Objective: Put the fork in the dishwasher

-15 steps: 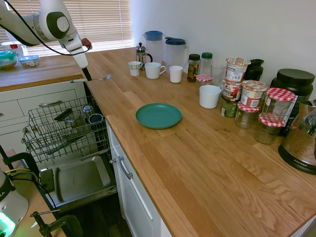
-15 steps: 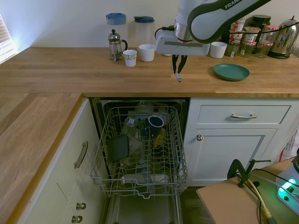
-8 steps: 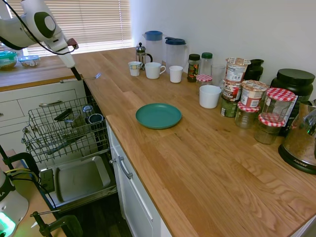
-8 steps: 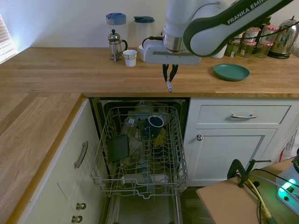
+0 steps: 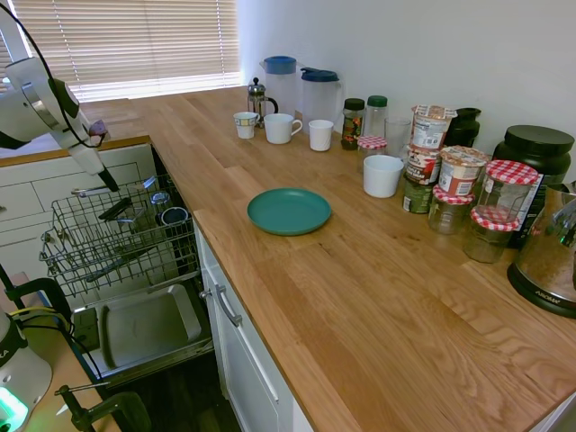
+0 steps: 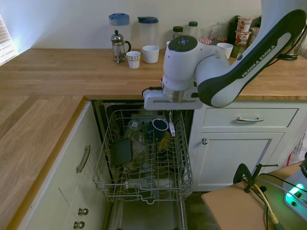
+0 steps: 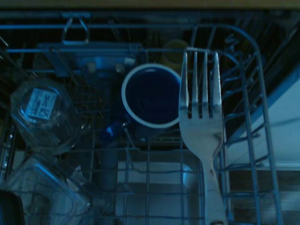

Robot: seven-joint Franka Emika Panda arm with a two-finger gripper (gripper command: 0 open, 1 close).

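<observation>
The first exterior camera stood high over the long tabletop (image 5: 378,297), looking down its length toward the window blinds (image 5: 135,40), the open dishwasher (image 5: 121,243) off to its side. The second faced the dishwasher (image 6: 146,158) head-on from the room, above tabletop height. Both took in its wire rack and the blue-lidded jugs (image 6: 119,28). The wrist camera looked closely down into that rack, past a silver fork.

silver fork (image 7: 202,122), shiny, over grey wire rack (image 6: 144,177). dark blue mug (image 7: 152,96) w/ white rim. teal-green plate (image 5: 289,211) on warm brown wood counter (image 5: 360,297). white cupboard fronts (image 6: 242,143). jars w/ red-white check lids (image 5: 511,173). jugs w/ blue lids (image 5: 279,65).
</observation>
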